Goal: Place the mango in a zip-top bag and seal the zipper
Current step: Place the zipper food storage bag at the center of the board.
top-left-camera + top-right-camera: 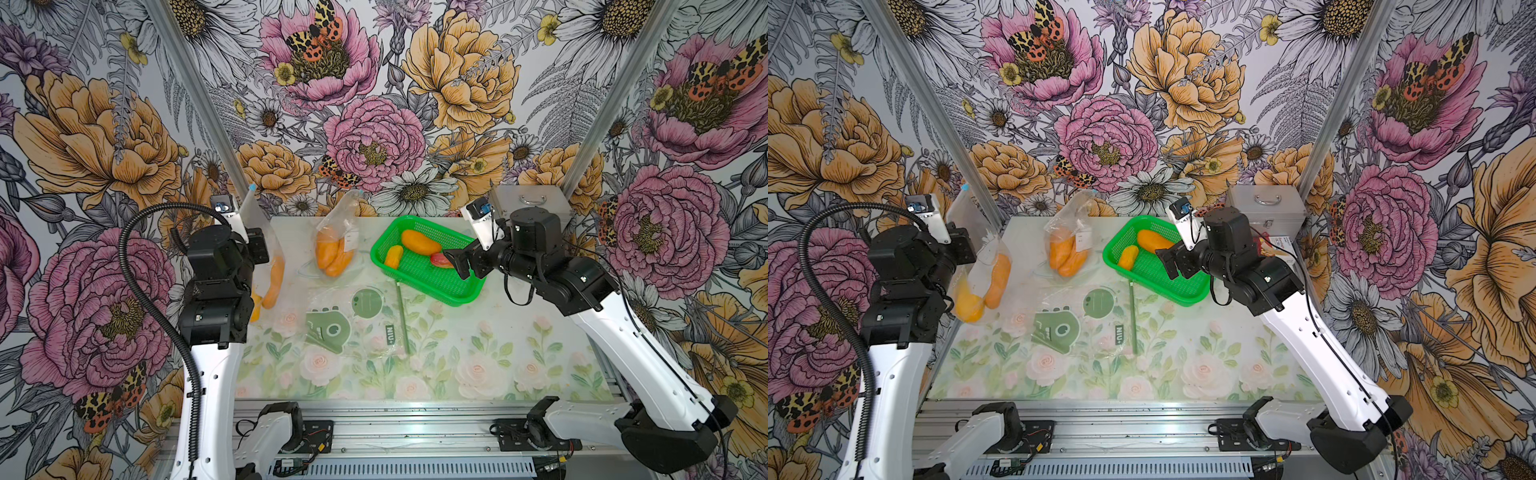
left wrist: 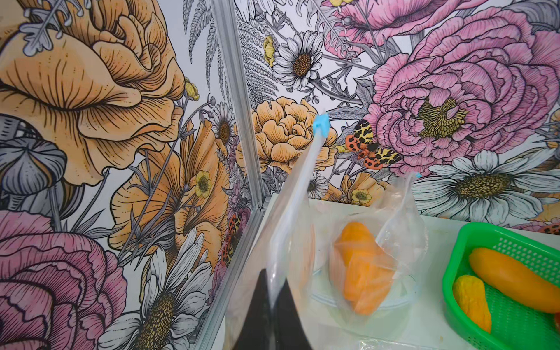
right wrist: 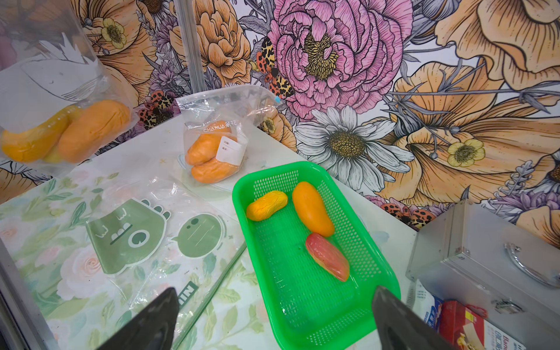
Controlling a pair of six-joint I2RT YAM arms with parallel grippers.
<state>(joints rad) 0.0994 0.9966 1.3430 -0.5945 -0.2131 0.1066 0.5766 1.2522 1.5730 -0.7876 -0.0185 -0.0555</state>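
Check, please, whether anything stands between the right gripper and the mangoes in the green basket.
Nothing visible does. The right gripper is open above the green basket, and the red mango lies uncovered nearest it, with the orange mango and yellow mango beyond.

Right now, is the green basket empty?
No, the green basket holds a yellow mango, an orange mango and a red mango.

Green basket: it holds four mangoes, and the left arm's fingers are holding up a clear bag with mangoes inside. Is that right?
Not quite. The green basket holds three mangoes, not four: a yellow mango, an orange mango and a red mango, as the right wrist view shows. The rest stands: the left fingers hold up a clear bag with mangoes inside.
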